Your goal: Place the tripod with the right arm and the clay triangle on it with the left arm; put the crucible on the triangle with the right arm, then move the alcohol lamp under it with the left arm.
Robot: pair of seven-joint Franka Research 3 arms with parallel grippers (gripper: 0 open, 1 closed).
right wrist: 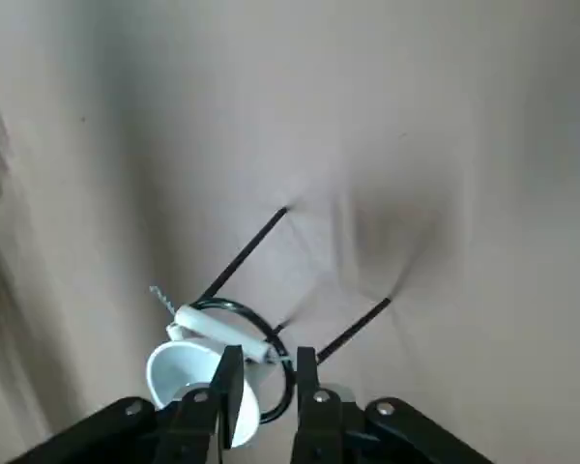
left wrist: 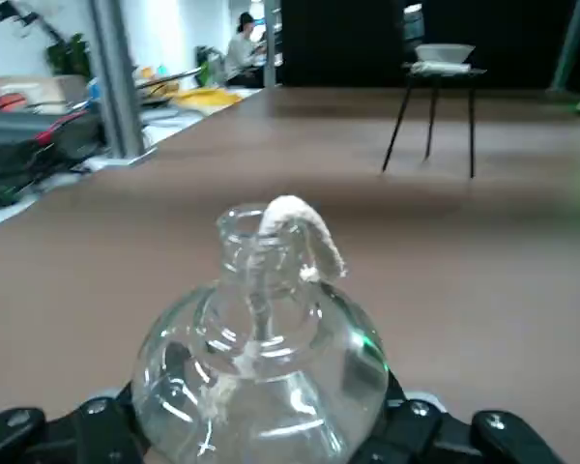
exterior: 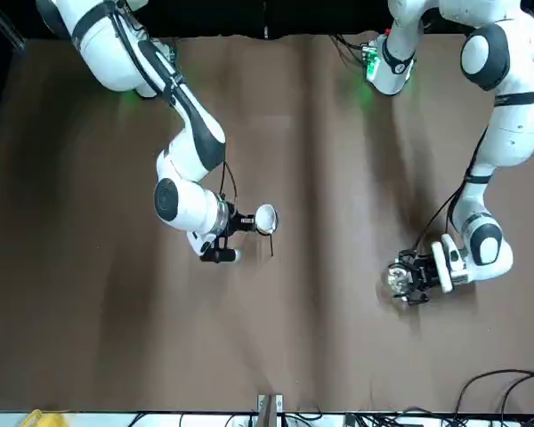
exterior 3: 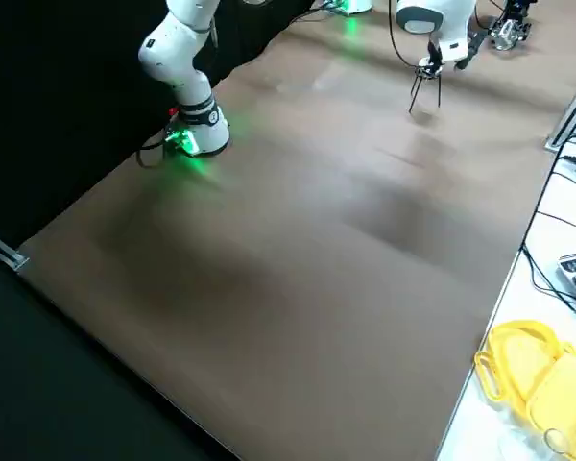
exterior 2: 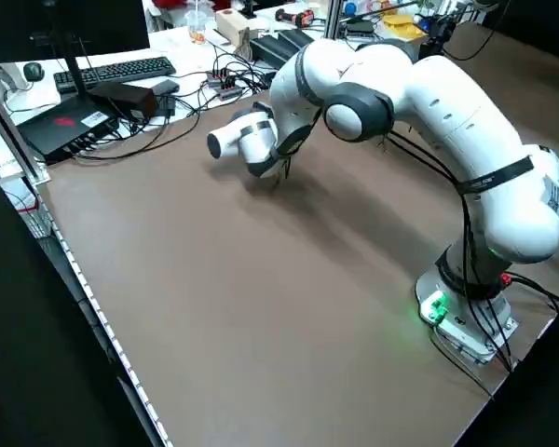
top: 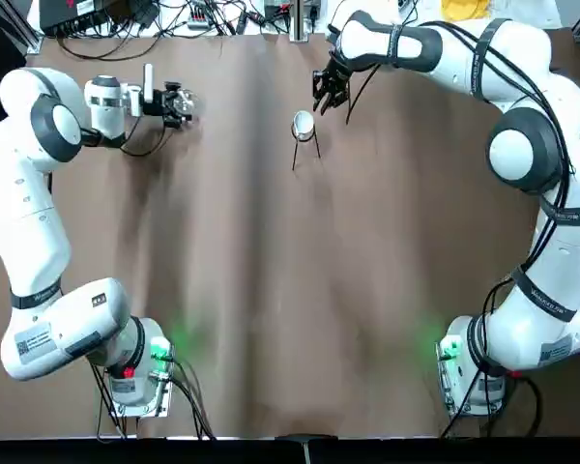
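Right gripper [right wrist: 269, 362] is released, two fingers apart with a visible gap, right beside the tripod [left wrist: 399, 130] at ring height, on the tripod's right side. One finger overlaps the crucible in the right wrist view; can't tell if it touches. Left gripper [left wrist: 261, 425] is clenched around the alcohol lamp [left wrist: 261, 372], one finger each side of the round glass body, well apart from the tripod on its left and slightly farther from the arm bases. Lamp is clear glass, upright, white wick [left wrist: 304, 224] bent over at the neck.

Tripod stands upright on the brown table [top: 271, 319], legs spread. Clay triangle [right wrist: 217, 331] is on top of the tripod ring, white tubes showing, twisted wire end sticking out past the ring. Crucible [left wrist: 445, 53] sits on the triangle, open end up, above the tripod ring. Lamp is not under the tripod.

Yellow items [exterior 3: 547, 384] lie on the white surface beyond the table edge, well apart from the tripod on its right. Person [left wrist: 244, 48] is in the background, far from the tripod.
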